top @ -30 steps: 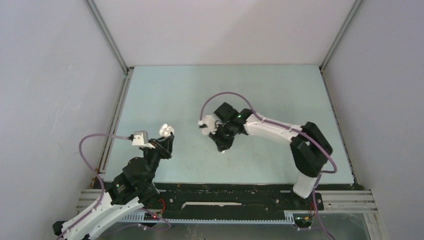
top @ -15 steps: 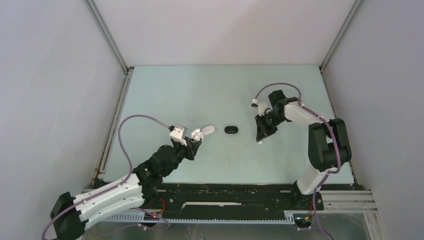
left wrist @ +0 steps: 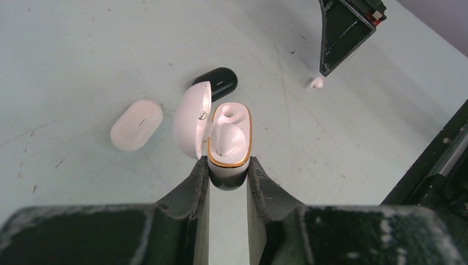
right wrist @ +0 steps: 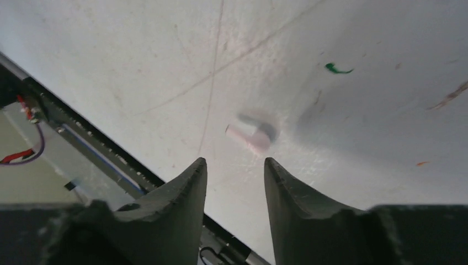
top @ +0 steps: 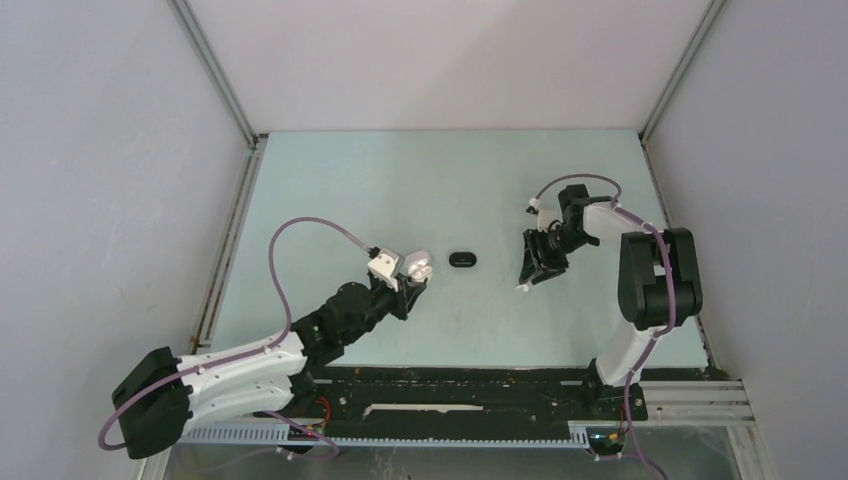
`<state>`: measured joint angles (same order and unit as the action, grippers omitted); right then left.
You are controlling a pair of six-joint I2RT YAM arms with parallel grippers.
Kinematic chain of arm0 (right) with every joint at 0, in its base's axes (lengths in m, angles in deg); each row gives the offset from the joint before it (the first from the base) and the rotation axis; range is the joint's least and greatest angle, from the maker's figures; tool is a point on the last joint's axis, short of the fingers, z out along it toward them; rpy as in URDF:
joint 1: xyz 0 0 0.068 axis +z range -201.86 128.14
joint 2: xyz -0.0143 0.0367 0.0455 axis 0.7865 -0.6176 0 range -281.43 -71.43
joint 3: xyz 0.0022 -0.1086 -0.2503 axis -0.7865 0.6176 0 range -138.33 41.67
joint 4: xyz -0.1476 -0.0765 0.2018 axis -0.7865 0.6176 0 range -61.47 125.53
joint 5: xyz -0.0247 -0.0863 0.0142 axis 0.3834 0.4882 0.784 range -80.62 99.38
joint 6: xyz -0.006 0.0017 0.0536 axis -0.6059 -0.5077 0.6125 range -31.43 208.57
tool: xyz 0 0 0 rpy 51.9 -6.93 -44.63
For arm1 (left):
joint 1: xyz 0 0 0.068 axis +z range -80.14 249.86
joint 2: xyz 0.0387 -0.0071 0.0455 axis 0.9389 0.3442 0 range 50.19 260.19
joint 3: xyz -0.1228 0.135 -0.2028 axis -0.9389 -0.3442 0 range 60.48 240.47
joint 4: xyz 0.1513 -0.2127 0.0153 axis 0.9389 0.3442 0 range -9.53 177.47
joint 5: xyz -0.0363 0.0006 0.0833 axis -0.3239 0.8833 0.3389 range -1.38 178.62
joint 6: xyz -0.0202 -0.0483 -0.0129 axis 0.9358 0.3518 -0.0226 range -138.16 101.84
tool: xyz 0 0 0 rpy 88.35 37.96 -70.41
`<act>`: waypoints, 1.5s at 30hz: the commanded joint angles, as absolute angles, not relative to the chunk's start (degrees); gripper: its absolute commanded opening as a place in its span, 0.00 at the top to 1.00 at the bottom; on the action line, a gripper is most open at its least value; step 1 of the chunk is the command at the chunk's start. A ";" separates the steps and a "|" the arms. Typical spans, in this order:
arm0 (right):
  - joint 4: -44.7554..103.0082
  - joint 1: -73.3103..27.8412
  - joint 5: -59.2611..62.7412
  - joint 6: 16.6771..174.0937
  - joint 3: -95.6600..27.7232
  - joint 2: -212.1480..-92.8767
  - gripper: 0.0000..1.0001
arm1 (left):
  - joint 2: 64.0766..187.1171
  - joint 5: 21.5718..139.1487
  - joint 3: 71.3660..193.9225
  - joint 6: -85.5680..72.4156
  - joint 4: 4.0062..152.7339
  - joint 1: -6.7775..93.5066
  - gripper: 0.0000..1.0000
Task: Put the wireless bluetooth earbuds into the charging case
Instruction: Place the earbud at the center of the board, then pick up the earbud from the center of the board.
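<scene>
Top view: left gripper (top: 410, 282) clamped on the open white charging case (top: 416, 265), mid-table; black case (top: 461, 260) just right of it; right gripper (top: 528, 278) further right, tips over one white earbud (top: 521, 288). Left wrist view: lid swung aside, near seat apparently filled, far seat apparently vacant; closed white case (left wrist: 136, 125) lying beside it. Right wrist view: jaws parted and empty, the earbud on the table (right wrist: 138, 66) just beyond them. I judge the pick-up is in hand; next I must lower, close on the earbud and carry it left to the vacant seat.
</scene>
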<state>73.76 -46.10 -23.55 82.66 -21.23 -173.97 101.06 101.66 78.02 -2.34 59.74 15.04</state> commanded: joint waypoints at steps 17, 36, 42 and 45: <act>69.19 -46.14 -20.33 71.60 -16.63 -161.05 0.64 | 115.90 91.64 75.29 -13.02 31.76 13.34 1.00; 65.19 -38.14 -12.42 53.92 -18.24 -167.09 0.57 | 118.93 86.25 74.80 -13.23 27.49 12.38 0.99; 58.97 -39.77 -19.92 35.69 -9.40 -158.88 0.44 | 119.01 86.16 74.88 -13.41 27.48 12.30 0.99; 57.81 -40.17 -22.43 30.09 -6.83 -156.49 0.43 | 119.10 86.09 74.86 -13.50 27.48 12.30 0.99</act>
